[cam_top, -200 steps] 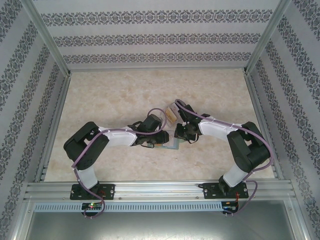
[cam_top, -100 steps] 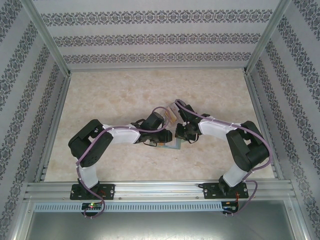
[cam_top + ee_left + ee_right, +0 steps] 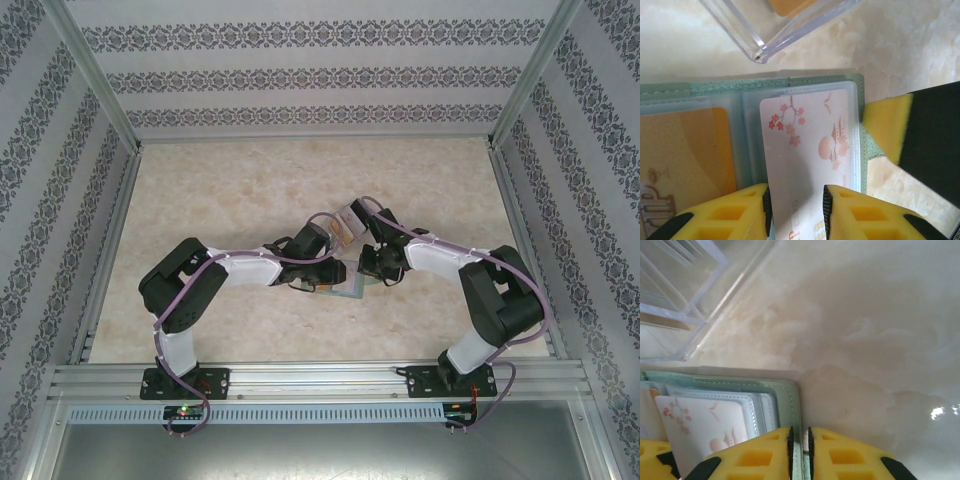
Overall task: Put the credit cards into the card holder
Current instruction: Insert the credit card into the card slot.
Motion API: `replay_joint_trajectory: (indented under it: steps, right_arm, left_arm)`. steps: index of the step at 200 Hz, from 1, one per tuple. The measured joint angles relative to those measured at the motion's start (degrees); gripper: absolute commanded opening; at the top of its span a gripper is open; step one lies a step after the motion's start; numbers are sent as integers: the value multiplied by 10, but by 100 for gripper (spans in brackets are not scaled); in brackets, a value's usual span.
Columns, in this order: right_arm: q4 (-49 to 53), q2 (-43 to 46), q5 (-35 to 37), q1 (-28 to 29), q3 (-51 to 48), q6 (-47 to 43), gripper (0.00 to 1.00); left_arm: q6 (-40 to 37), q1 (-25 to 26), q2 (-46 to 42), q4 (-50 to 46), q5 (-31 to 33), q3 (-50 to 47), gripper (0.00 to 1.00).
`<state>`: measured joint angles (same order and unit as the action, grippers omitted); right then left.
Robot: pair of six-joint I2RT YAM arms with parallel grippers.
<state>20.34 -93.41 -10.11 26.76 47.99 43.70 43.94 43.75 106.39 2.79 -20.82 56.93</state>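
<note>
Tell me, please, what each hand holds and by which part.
Left hand: nothing; it is open over the white card. Right hand: the card holder, by its edge.

The holder (image 3: 820, 80) is matt grey-green, finely grained, with a stitched edge; its sleeves (image 3: 751, 140) are frosted clear plastic. The card (image 3: 805, 145) is smooth plastic. The box (image 3: 755, 45) at 12 o'clock is glossy clear plastic. The table (image 3: 865, 315) is shiny, marble-patterned. The pads (image 3: 735, 210) are matt yellow.

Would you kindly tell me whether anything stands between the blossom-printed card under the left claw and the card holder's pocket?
Nothing visible does. The blossom-printed card, under the open left claw, lines up with a clear pocket of the card holder; the right claw pinches the holder's outer edge, beside that pocket.
</note>
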Motion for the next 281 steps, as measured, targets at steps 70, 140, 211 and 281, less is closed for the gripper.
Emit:
replay_joint_trajectory:
  steps: [70,140,211,281]
  right_arm:
    - [-6,-9,-13,-4,3,1,15]
    - [-6,-6,-13,-4,3,1,20]
    - [0,64,-24,-59,7,-22,30]
    - [43,56,-20,-109,138,-141,45]
  left_arm:
    - [-24,7,21,-68,5,52,36]
    - [13,8,18,-22,-7,32,49]
    - [17,12,-39,-45,41,12,61]
    - [21,-41,-68,-108,87,64,66]
